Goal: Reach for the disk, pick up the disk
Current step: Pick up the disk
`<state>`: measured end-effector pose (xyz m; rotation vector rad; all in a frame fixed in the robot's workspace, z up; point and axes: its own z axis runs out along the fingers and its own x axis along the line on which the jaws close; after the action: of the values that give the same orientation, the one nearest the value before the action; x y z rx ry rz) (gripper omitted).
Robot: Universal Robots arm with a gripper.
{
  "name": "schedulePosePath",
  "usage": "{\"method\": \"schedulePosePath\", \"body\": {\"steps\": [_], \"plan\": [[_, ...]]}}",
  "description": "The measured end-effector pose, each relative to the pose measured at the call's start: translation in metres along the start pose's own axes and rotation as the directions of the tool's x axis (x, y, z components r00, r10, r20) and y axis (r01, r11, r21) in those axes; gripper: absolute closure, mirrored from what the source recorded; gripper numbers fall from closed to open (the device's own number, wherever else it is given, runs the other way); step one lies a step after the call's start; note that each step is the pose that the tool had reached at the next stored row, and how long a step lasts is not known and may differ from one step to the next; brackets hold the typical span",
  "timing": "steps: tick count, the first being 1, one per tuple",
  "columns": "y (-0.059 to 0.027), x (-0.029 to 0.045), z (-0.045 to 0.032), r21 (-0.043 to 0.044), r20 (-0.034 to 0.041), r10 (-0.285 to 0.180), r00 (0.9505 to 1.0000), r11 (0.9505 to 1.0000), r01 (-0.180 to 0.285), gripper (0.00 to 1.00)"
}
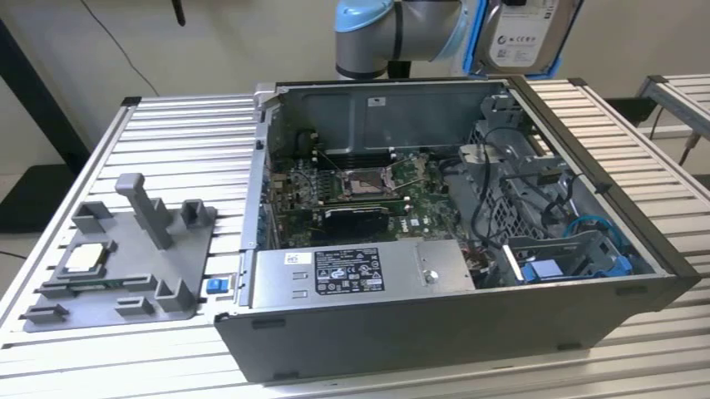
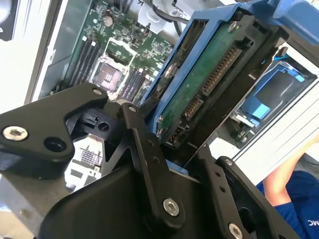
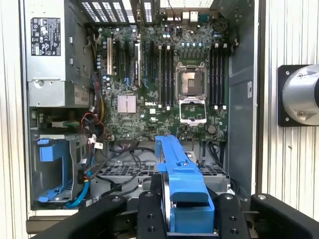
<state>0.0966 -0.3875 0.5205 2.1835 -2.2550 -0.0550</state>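
The disk [image 1: 524,32] hangs upright above the back right corner of the open computer case [image 1: 444,332], its white label facing the exterior camera and its blue frame along one edge. My arm [image 1: 388,33] rises just to the exterior view's left of it. In the second wrist view the disk [image 2: 199,94] shows its green circuit side and connectors, and my gripper [image 2: 182,149] is shut on it between black fingers [image 2: 147,149]. In the first wrist view the disk's blue carrier edge [image 3: 182,179] sits clamped in my gripper [image 3: 188,211], high over the motherboard [image 3: 164,84].
Inside the case are a power supply [image 1: 344,270], cables and a blue bracket [image 1: 554,270] in the drive bay. A grey fixture [image 1: 122,266] holding a small silver chip [image 1: 89,258] lies on the slatted table at the exterior view's left. A person's blue sleeve [image 2: 289,199] is near the case.
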Motion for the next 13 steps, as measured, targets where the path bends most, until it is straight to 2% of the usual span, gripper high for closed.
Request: {"method": "schedulePosePath", "body": {"steps": [13], "plan": [[0.0033, 0.019, 0.0008, 0.0, 0.0, 0.0, 1.0, 1.0, 0.0, 1.0]]}}
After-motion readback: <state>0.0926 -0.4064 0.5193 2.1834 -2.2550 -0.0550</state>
